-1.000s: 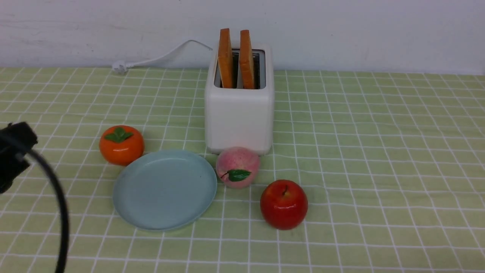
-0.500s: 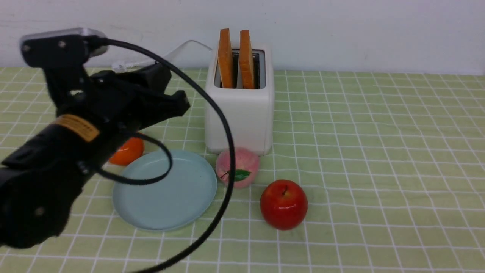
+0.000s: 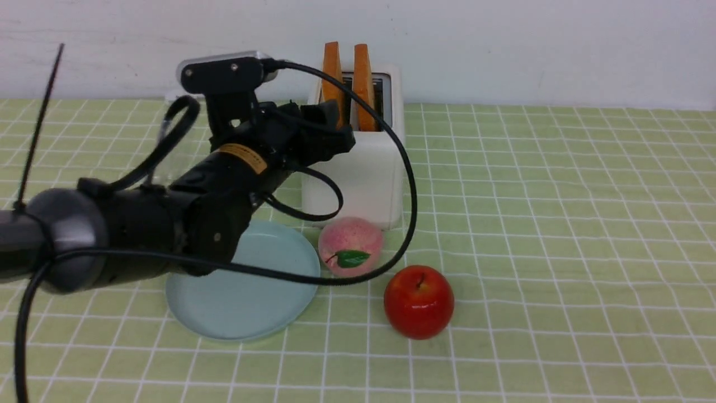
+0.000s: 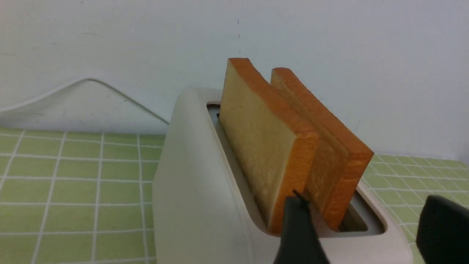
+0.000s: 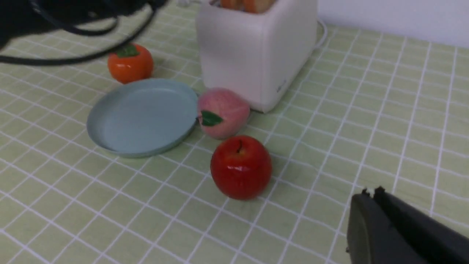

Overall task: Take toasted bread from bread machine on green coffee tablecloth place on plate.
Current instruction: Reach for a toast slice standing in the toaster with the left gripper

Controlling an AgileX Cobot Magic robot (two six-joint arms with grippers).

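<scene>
standing upright in one white toaster, two square golden-tan toasts with orange-brown crusts; one blue-grey plate. left gripper fingers spread, right gripper fingers pressed together.

The bread machine stands on the tablecloth with two slices of toasted bread upright in its slots, a peach just before it, the plate and persimmon before-left of it, and an apple before-right of it.
</scene>
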